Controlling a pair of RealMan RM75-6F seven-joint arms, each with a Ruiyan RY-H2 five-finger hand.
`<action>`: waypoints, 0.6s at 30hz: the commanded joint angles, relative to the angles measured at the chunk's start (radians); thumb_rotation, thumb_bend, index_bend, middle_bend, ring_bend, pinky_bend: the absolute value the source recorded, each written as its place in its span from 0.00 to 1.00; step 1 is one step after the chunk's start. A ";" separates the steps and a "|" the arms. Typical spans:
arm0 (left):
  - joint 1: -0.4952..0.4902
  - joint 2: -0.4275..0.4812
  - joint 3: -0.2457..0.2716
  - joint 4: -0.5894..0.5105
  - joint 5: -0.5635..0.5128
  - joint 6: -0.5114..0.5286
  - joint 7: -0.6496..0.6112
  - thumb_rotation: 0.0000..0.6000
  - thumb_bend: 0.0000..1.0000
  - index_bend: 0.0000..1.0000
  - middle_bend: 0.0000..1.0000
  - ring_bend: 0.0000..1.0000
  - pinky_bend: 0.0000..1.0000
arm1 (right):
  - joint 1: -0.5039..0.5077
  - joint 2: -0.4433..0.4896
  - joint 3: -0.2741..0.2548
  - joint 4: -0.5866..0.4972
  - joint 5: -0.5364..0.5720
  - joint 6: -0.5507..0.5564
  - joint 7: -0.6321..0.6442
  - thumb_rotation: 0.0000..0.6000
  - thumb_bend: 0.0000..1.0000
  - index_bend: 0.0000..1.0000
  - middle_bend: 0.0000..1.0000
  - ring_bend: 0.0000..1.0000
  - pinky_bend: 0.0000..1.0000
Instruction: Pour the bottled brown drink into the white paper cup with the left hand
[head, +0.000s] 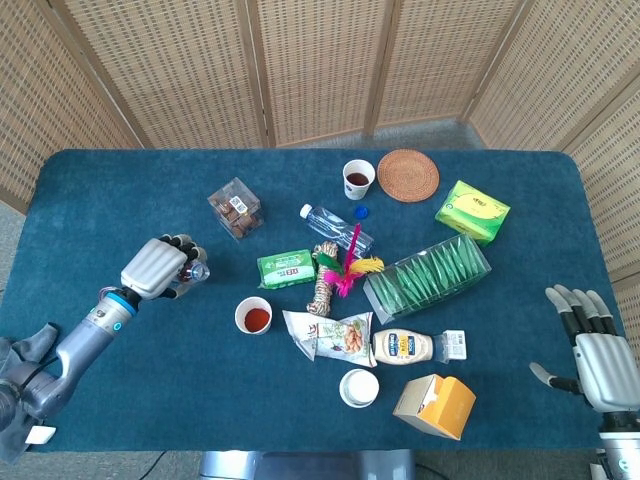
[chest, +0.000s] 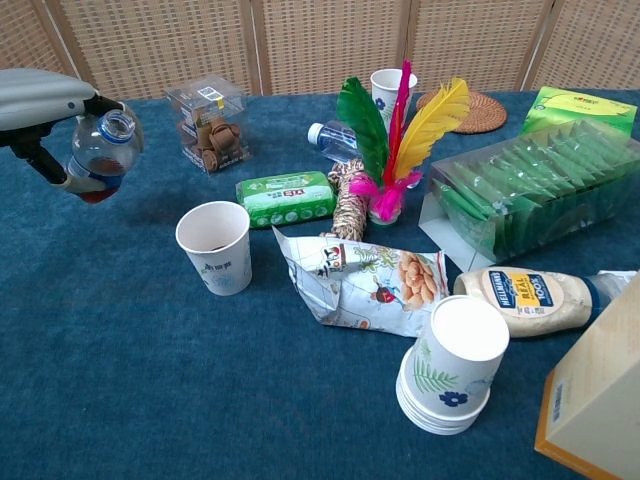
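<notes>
Gripping the small clear plastic bottle with the brown drink (chest: 98, 160), the left hand (head: 160, 266) hangs above the blue table cloth (head: 150, 390), fingers wrapped round the bottle's body. The bottle is uncapped and tilted, open neck pointing away from the arm toward the white paper cup (chest: 215, 246), with the brown liquid pooled in the low end. That cup stands upright just past the hand's fingertips and a bit nearer the robot, not touching anything, and from the head view you can see reddish-brown liquid already sitting in the bottom of it. Further out beyond the hand there's a clear plastic box of brown snacks (head: 235, 208), and past the cup a green wipes packet (head: 286, 268) lying flat, then a bundle of twine and a shuttlecock with green, pink and yellow feathers (chest: 385, 140) standing up. A crinkled snack bag (chest: 365, 285) lies on its side next to the cup on the side away from the hand. The right hand (head: 598, 352) is way off on the opposite edge of the table, well apart from everything, empty, palm down with fingers spread; it only shows in the head view.
</notes>
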 joint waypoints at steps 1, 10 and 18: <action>-0.025 0.014 -0.016 -0.043 -0.043 -0.041 0.088 1.00 0.49 0.55 0.44 0.26 0.37 | 0.000 0.002 0.000 0.001 -0.002 0.001 0.007 1.00 0.00 0.00 0.00 0.00 0.00; -0.069 0.040 -0.041 -0.150 -0.128 -0.088 0.325 1.00 0.50 0.55 0.45 0.27 0.38 | -0.004 0.009 -0.001 0.001 -0.011 0.010 0.026 1.00 0.00 0.00 0.00 0.00 0.00; -0.104 0.016 -0.046 -0.206 -0.203 -0.100 0.509 1.00 0.50 0.55 0.45 0.26 0.38 | -0.009 0.020 -0.001 0.003 -0.018 0.021 0.055 1.00 0.00 0.00 0.00 0.00 0.00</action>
